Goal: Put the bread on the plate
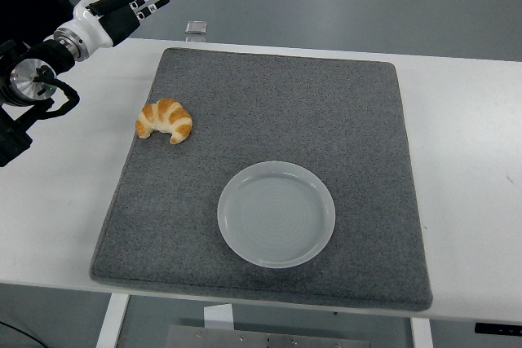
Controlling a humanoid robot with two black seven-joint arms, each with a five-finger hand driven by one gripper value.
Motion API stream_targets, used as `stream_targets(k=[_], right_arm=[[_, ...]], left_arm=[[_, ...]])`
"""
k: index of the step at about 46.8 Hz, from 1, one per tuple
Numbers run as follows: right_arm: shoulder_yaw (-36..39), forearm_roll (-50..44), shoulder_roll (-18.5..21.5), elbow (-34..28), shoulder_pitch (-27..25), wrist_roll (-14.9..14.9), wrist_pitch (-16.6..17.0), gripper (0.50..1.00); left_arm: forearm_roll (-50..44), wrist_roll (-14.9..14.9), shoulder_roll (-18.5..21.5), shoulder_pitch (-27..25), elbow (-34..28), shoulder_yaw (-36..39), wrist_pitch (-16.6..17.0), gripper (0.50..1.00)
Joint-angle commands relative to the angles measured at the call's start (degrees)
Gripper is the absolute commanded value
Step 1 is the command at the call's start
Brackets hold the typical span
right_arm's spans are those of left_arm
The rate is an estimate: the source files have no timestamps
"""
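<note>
Round smooth plate (276,213), curved croissant (165,120)

A white bench (473,128) carries a grey felt mat (326,112) – and a small clear object (196,31) at its far edge.

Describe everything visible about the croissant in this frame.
The croissant is a golden-brown, crescent-shaped pastry with ridged segments, paler at the tips, which point toward the table's near edge. It looks whole. It lies flat at the left edge of the grey mat, partly over the border onto the white table. Nothing else touches it; the plate sits apart, nearer and to the right.
</note>
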Motion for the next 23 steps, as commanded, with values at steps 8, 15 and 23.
stream_targets(k=[8,15,23], right_arm=[[0.0,0.0,0.0,0.0,0.0,0.0,0.0,0.952],[0.0,0.0,0.0,0.0,0.0,0.0,0.0,0.952],[0.0,0.0,0.0,0.0,0.0,0.0,0.0,0.952]], left_arm=[[0.0,0.0,-0.1,-0.3,0.0,0.3,-0.1,1.0],[-0.1,0.0,-0.1,-0.5,0.1,0.3,-0.8,1.0],[-0.1,0.0,0.0,-0.5,0.6,0.2,-6.5,1.0]])
